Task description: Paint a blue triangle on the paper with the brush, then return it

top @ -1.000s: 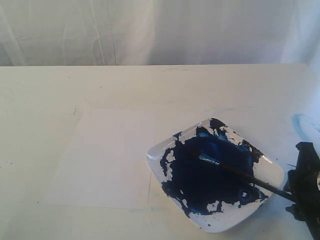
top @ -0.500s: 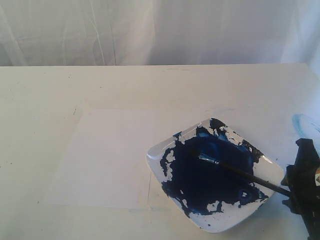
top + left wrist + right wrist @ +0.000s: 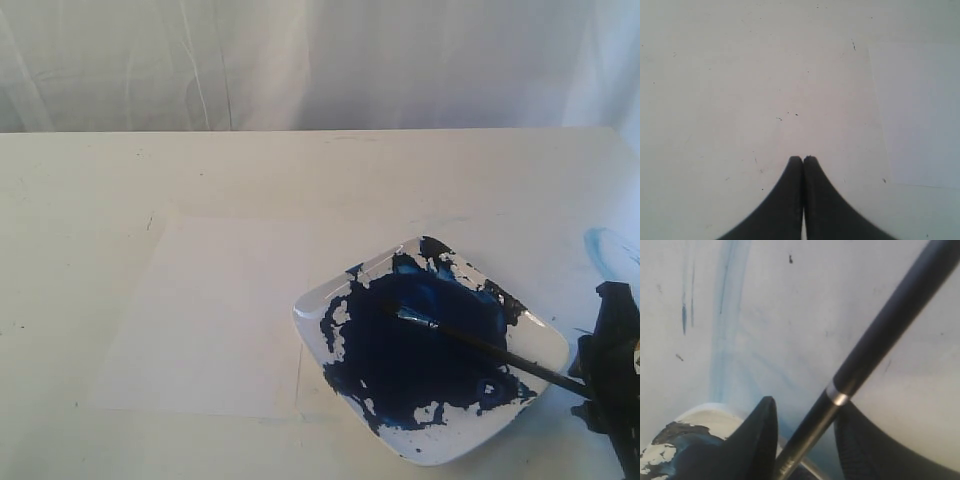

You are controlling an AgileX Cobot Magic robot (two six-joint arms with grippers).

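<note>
Everything is very bright and washed out. The surface (image 3: 250, 170) glows white. Up close the brush (image 3: 880, 325) looks a bit blurry.

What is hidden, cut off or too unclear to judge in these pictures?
1. Exterior view: the right gripper is cut off by the frame edge; its jaws still show.
2. Right wrist view: the bristles of the brush lie outside the frame; whether the fingers touch its handle is unclear.
3. Left wrist view: most of the paper is cut off by the edge.
</note>
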